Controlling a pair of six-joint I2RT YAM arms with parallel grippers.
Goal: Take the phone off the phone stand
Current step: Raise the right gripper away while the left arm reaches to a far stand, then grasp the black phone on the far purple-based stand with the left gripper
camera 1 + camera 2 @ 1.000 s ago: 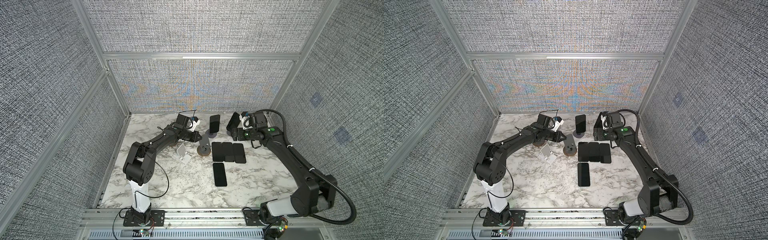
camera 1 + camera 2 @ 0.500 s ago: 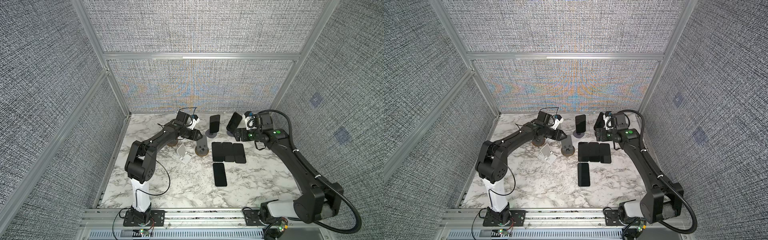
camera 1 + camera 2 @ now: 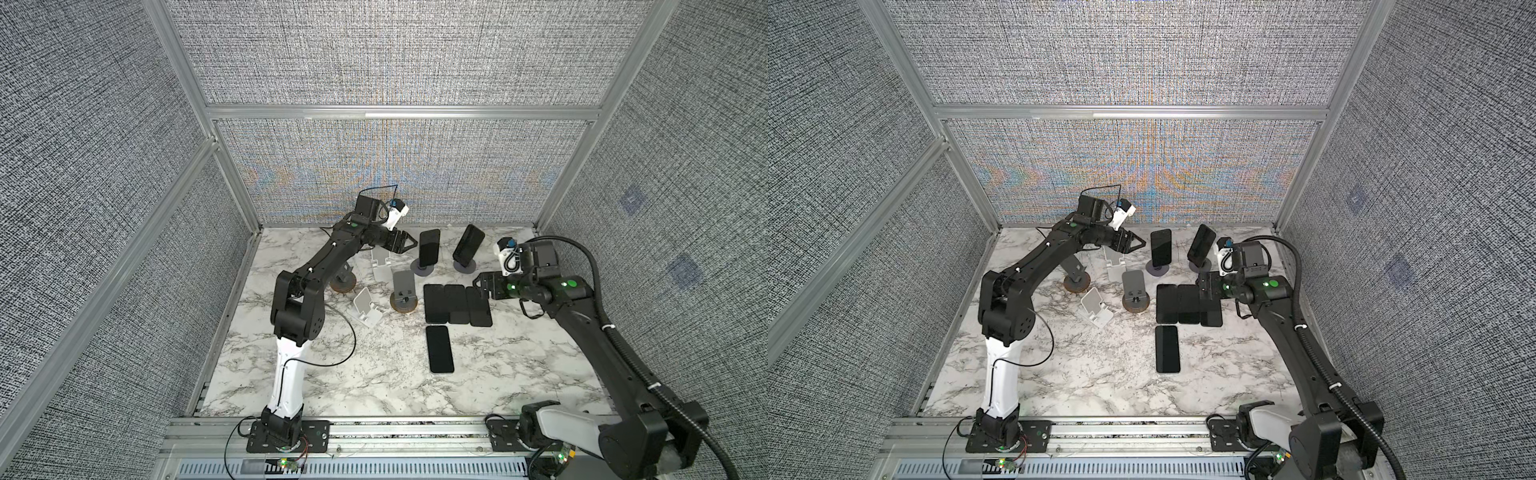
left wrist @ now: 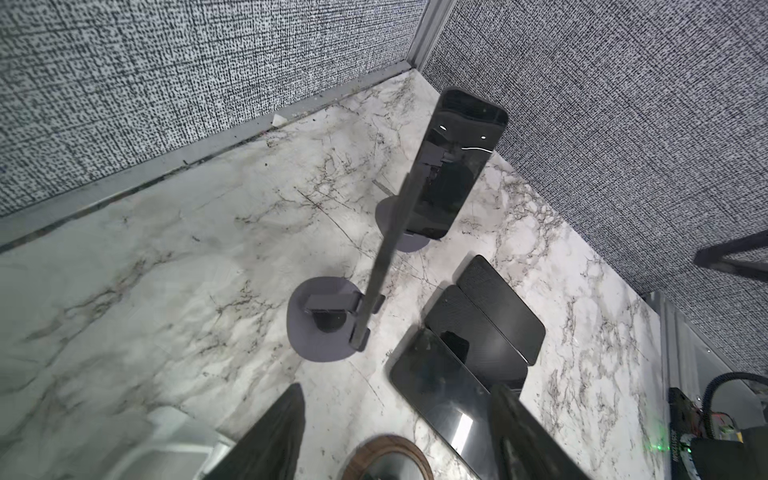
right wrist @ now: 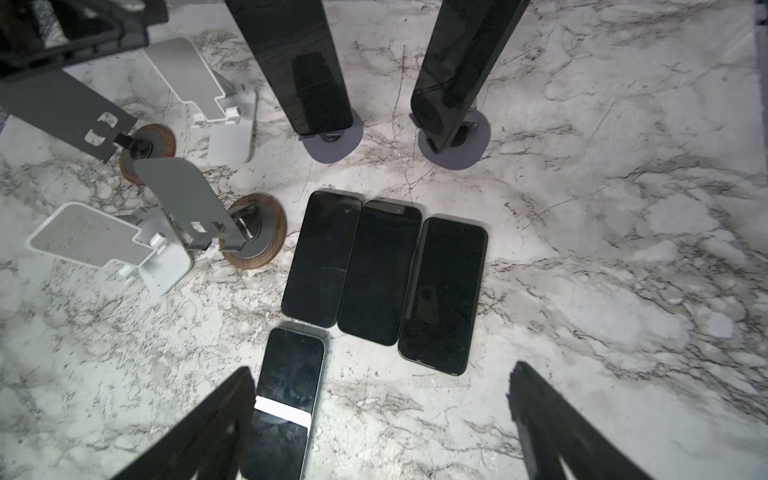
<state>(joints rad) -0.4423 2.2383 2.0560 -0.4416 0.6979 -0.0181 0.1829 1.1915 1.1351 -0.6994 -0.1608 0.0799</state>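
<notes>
Nearest the camera, a single phone (image 3: 440,349) lies flat just in front of the row of three phones (image 3: 457,304), which lie face up and side by side on the marble table (image 3: 519,374). The right arm rises from its base, bends at the elbow and reaches in level. Its right gripper (image 5: 382,370) hangs raised at the row's right end, jaws spread wide with nothing between them. Left of the row stand empty holders: a white stand (image 3: 365,305) and a grey stand (image 3: 403,291) on a wooden base. Behind the row's left end, the phone (image 3: 429,248) sits upright on its phone stand (image 3: 422,271). A second phone (image 3: 468,241) leans on another stand behind the row's right end. The left arm stretches long toward the back. Its left gripper (image 4: 397,386) hovers just left of the phone, jaws apart and gripping nothing.
</notes>
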